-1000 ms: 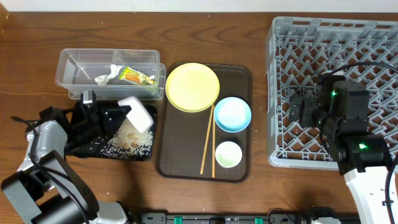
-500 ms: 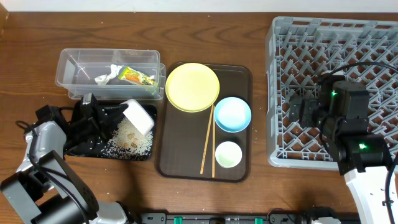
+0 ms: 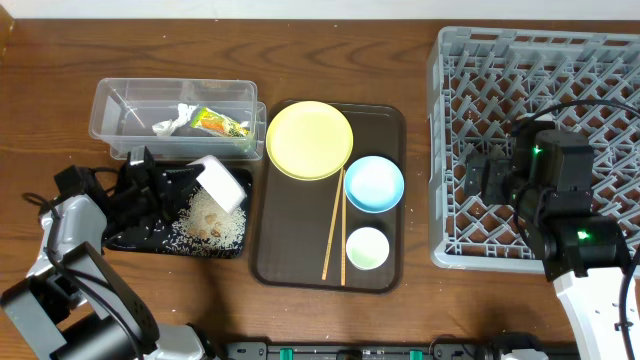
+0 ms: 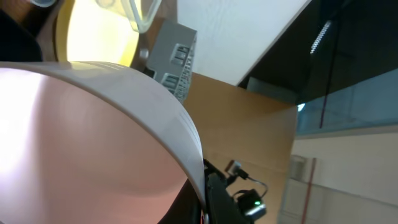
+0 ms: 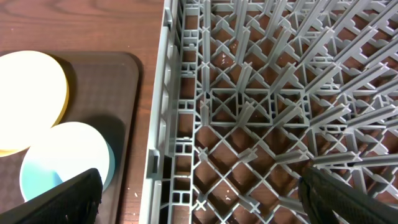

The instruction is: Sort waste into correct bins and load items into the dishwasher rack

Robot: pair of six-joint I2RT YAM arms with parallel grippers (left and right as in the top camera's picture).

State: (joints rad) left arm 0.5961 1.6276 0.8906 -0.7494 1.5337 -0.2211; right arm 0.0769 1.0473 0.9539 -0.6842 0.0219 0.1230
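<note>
My left gripper (image 3: pixel 185 183) is shut on the pinkish-white bowl (image 3: pixel 221 183), held tilted on edge over the black tray (image 3: pixel 140 235). The bowl's pink inside fills the lower left of the left wrist view (image 4: pixel 81 143). Beige rice scraps (image 3: pixel 212 225) lie in the tray under it. The clear tub (image 3: pixel 120 100) behind holds the snack wrapper (image 3: pixel 222 123) and the white tissue (image 3: pixel 172 121). The yellow plate (image 3: pixel 309 139), light blue bowl (image 3: pixel 374 183), white cup (image 3: pixel 367 247) and chopsticks (image 3: pixel 334 233) lie on the brown tray. My right gripper (image 3: pixel 482 175) is open and empty over the grey rack (image 3: pixel 560 60), near its left wall (image 5: pixel 163 118).
The brown serving tray (image 3: pixel 290 270) lies between the bins and the rack. Loose rice grains are scattered on the black tray. In the right wrist view the plate (image 5: pixel 31 93) and blue bowl (image 5: pixel 68 155) show left of the rack.
The left gripper has drawn slightly left and back with the pinkish-white bowl, which is tipped more on edge. The right arm has not moved.
</note>
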